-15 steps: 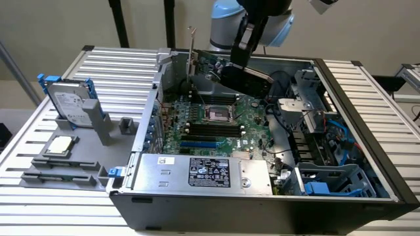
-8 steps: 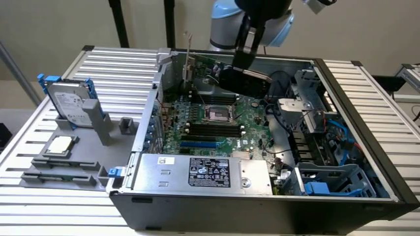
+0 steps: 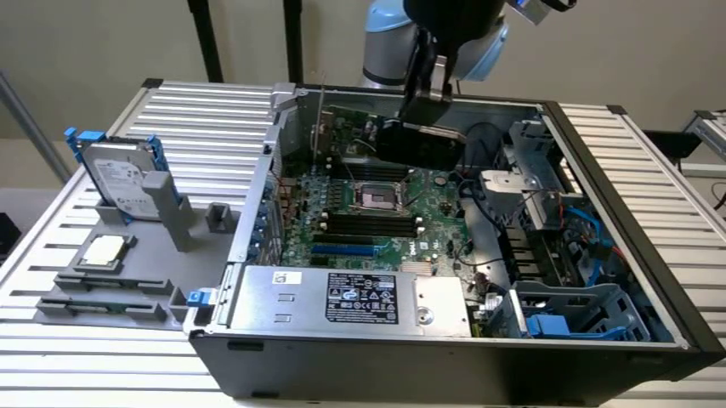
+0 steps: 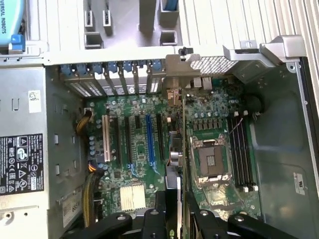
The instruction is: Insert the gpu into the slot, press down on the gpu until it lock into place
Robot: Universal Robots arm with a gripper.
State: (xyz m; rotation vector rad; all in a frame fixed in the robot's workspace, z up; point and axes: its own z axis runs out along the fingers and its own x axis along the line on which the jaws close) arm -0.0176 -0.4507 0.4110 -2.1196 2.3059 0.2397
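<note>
End effector [image 3: 423, 119] clamped on the gpu [image 3: 417, 144], aloft over the motherboard's [image 3: 437, 212] far end. The slot [image 3: 340, 251] lies nearer, empty. Insertion step, seating not begun; card edge needs lining up over the slot.

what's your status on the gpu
end effector shut on the gpu, held above the motherboard. Not in the slot, nearer the CPU socket. Nothing lying on the slot.
</note>
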